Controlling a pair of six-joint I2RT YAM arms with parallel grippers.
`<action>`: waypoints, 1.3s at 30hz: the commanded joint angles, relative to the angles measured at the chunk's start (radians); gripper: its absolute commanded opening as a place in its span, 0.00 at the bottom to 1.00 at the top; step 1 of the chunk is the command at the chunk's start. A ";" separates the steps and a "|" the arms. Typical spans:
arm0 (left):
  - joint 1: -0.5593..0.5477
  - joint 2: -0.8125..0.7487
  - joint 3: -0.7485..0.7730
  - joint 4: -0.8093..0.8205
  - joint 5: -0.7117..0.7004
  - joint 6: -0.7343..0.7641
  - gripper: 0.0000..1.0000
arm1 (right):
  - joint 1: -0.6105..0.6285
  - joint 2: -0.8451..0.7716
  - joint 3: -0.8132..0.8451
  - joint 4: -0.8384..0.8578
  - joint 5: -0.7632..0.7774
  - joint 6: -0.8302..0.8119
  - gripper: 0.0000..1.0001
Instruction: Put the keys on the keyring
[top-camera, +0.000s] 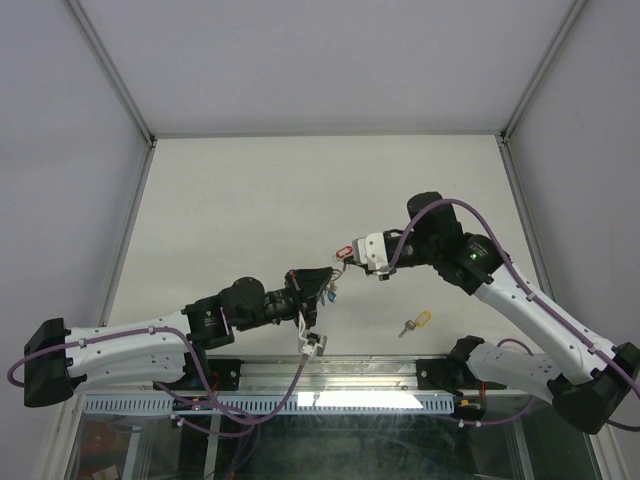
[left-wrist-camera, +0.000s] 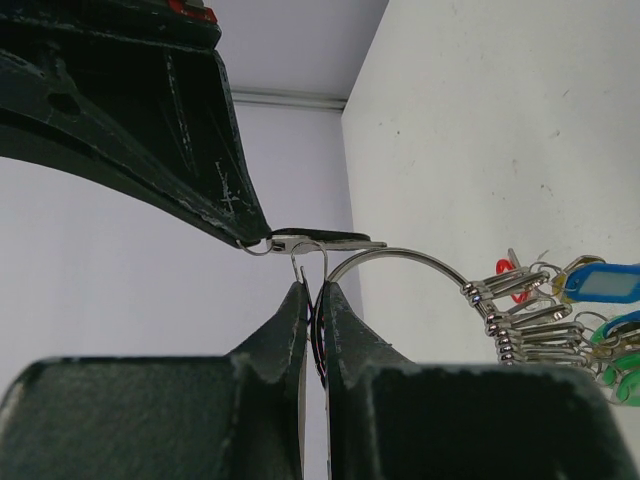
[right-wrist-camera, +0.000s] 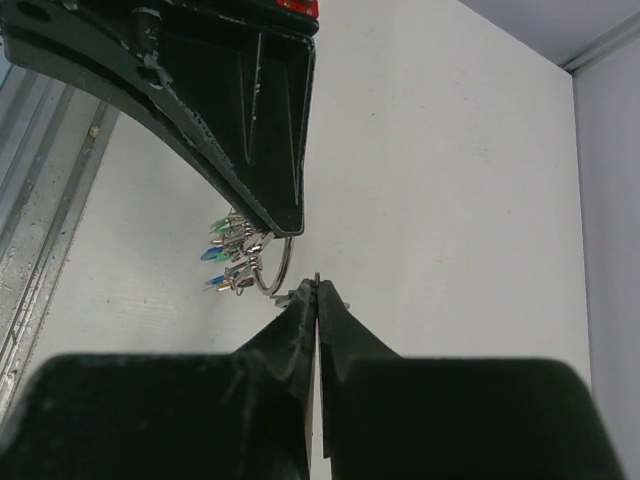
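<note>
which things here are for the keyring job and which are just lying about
Job: keyring, threaded keys, dark key at the ring, loose yellow key.
Just there: table, rail.

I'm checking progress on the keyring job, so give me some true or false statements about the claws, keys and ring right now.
1. Both the left claw and the right claw are shut. True.
2. The thin silver wire keyring lies untouched on the white table. False: the left claw pinches it.
3. A yellow-headed silver key lies alone on the table. True.
4. The keyring carries no keys. False: several blue- and green-headed keys hang on it.
5. The right claw pinches the yellow-headed key. False: it pinches a black-headed key beside the ring.
</note>
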 joint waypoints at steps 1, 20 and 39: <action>-0.013 -0.025 0.012 0.043 0.040 0.002 0.00 | 0.032 0.003 0.061 -0.027 0.038 -0.062 0.00; -0.013 -0.030 0.024 0.002 0.059 0.004 0.00 | 0.121 0.069 0.120 -0.100 0.084 -0.114 0.00; -0.013 -0.044 0.028 -0.016 0.080 -0.002 0.00 | 0.151 0.109 0.162 -0.200 0.108 -0.164 0.00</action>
